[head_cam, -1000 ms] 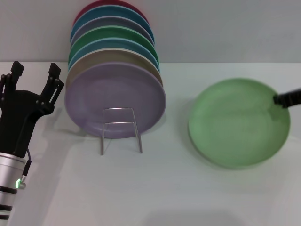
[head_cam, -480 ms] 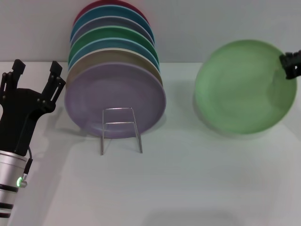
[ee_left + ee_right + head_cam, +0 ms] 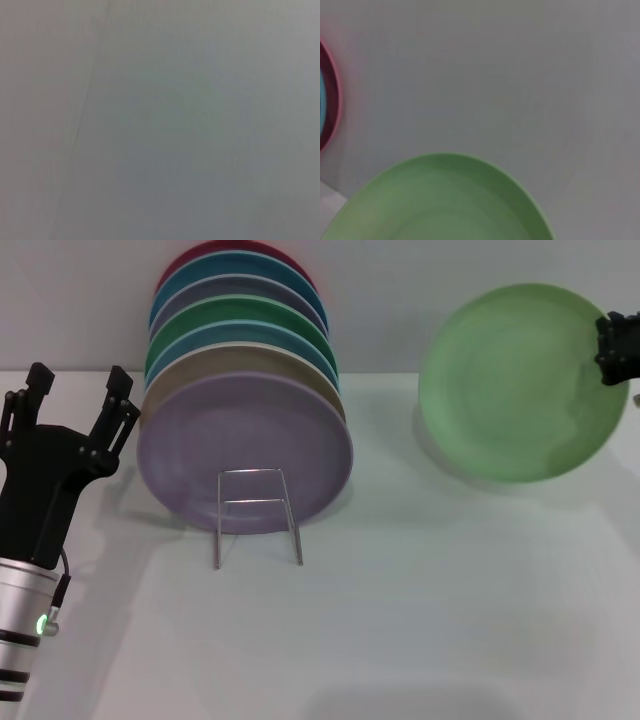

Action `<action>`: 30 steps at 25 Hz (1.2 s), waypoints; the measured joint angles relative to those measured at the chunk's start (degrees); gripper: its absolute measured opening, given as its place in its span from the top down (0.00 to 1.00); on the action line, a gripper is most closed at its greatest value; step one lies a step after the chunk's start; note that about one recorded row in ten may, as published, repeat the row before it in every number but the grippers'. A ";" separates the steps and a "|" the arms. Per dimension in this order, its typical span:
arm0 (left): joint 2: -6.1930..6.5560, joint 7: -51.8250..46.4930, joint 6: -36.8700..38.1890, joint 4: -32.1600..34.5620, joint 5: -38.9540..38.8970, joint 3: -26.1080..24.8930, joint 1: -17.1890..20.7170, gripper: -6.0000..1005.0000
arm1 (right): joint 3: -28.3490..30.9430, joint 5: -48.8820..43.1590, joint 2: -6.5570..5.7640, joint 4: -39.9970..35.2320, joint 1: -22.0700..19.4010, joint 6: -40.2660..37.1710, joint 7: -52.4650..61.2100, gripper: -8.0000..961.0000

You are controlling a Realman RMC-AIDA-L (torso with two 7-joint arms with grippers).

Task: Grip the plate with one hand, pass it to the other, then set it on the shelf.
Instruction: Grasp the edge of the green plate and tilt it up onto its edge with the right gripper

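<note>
In the head view, the shelf (image 3: 257, 515) stands on the white table (image 3: 400, 620), its thin wire loop in front of a lavender plate (image 3: 245, 445). That plate is the front one of a row of upright plates (image 3: 240, 330) racked behind it, about 7 in all, in tan, blue, darker green, grey-blue, teal and red. Well to the right of the shelf, the plate (image 3: 520, 380) is lifted off the table and tilted up so its face shows to the camera, with its shadow on the table below. The right gripper (image 3: 617, 348) clamps the plate's right rim, at the picture's edge. On the other side of the shelf, just beside the racked plates, the left gripper (image 3: 77, 390) points up with its 2 fingers spread apart and holding nothing.

The left wrist view shows only a plain grey surface.

In the right wrist view, the plate (image 3: 445, 200) fills the lower part, with the grey wall behind it and the red rim of the row of upright plates (image 3: 332, 95) at one edge
</note>
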 joint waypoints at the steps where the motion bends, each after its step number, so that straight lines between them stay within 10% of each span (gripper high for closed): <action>1: 0.00 0.00 0.11 0.00 0.01 -0.02 0.00 0.20 | -1.31 0.03 0.02 -0.87 -0.40 -2.67 -0.26 0.97; 12: 0.08 0.00 1.03 0.21 -0.17 0.16 0.40 0.20 | -12.62 1.03 0.11 -12.45 -5.33 -35.78 1.43 0.97; 30: 0.04 0.00 2.27 0.40 0.06 1.09 3.20 0.20 | -23.96 0.88 -0.29 -43.36 -0.47 -81.45 28.60 0.97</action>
